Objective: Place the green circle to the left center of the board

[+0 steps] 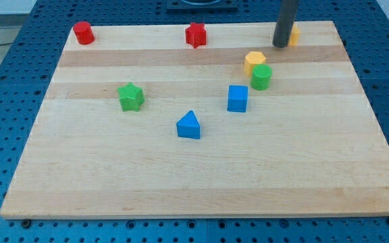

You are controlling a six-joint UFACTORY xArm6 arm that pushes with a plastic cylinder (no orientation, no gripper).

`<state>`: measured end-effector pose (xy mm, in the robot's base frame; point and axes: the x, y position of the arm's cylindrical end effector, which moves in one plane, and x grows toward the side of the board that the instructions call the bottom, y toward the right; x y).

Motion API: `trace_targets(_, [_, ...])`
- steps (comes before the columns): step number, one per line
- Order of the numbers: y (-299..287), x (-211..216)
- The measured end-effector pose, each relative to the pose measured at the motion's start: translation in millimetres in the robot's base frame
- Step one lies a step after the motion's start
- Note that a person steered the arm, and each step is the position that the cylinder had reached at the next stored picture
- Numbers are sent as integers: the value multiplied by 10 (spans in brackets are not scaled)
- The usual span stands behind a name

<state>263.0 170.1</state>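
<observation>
The green circle (261, 77) is a short green cylinder right of the board's middle, touching the lower right of a yellow hexagon block (254, 61). My tip (281, 45) is at the view's top right, above and right of the green circle and apart from it. The rod covers most of a yellow block (294, 36) just behind it.
A blue cube (237, 98) sits lower left of the green circle. A blue triangle (189, 125) lies near the middle. A green star (131, 96) is at the left. A red cylinder (83, 32) and a red star (195, 35) sit along the wooden board's (181, 182) top edge.
</observation>
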Motion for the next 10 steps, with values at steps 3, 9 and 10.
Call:
trace_targets(3, [135, -79])
trace_targets(9, [303, 810])
trace_targets(10, [147, 944])
